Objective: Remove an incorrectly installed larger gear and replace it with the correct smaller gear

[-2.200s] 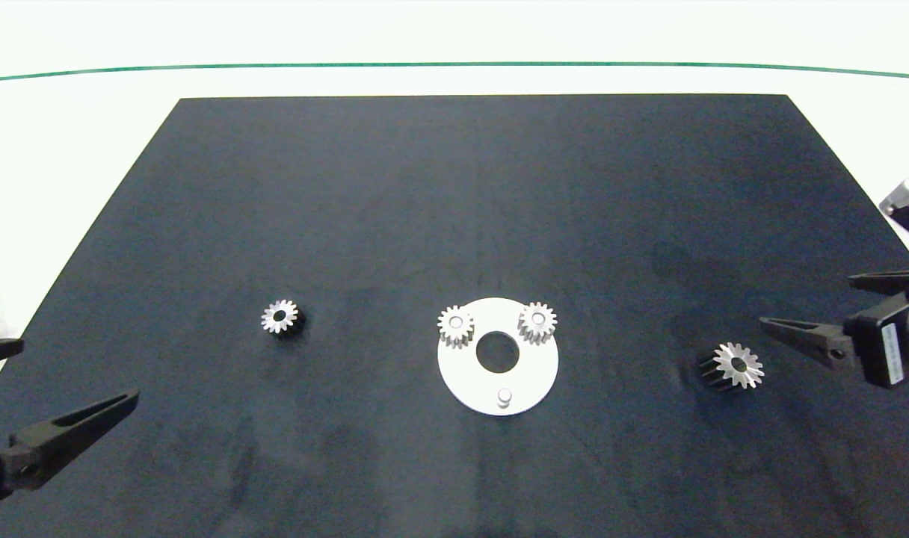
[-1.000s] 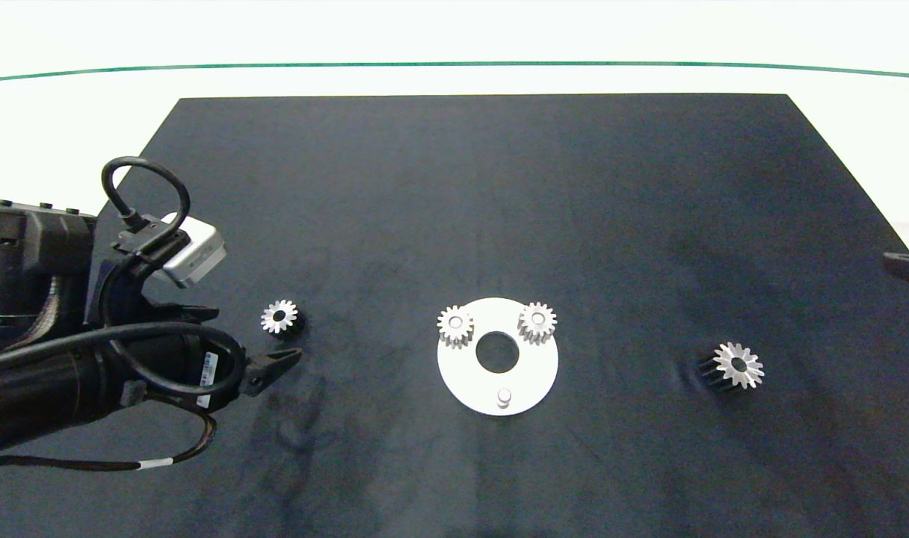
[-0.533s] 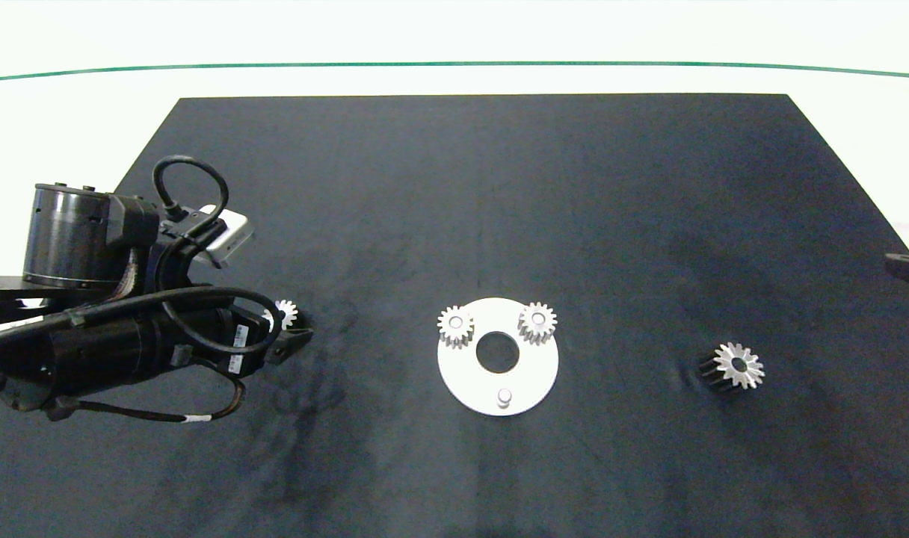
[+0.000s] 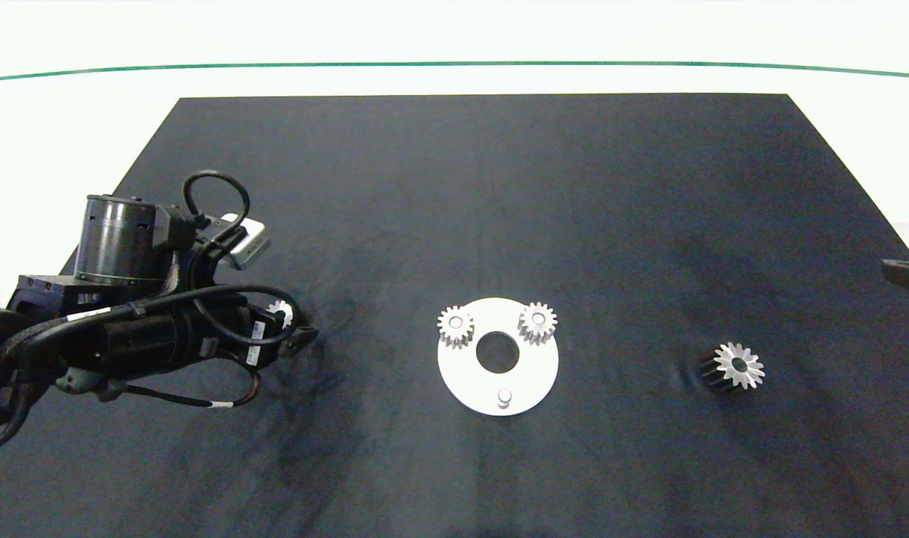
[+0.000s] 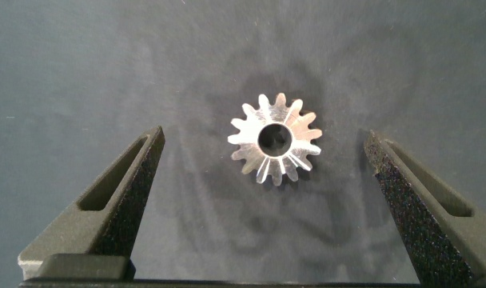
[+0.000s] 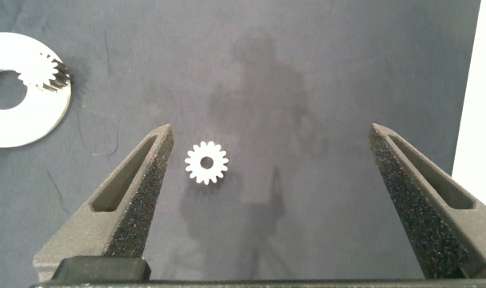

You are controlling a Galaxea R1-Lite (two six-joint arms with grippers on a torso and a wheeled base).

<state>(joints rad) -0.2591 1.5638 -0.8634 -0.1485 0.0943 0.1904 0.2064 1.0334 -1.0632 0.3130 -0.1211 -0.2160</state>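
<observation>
Hiding most of the smaller gear (image 4: 282, 314): left gripper (image 4: 294, 336).

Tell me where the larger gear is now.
In the head view, the larger gear lies on the black mat, right of the white disc, untouched.

A white round disc (image 4: 462, 381) lies flat on the black mat (image 4: 499, 187), well apart from the left gripper (image 5: 263, 134), out ahead of its fingertips. On the half of the disc far from the camera stand one pin-centred gear (image 4: 455, 326) and a second pin-centred gear (image 4: 537, 322), on either side of the round hole (image 4: 497, 353). A short bare pin (image 4: 504, 395) stands near the closer edge.
</observation>
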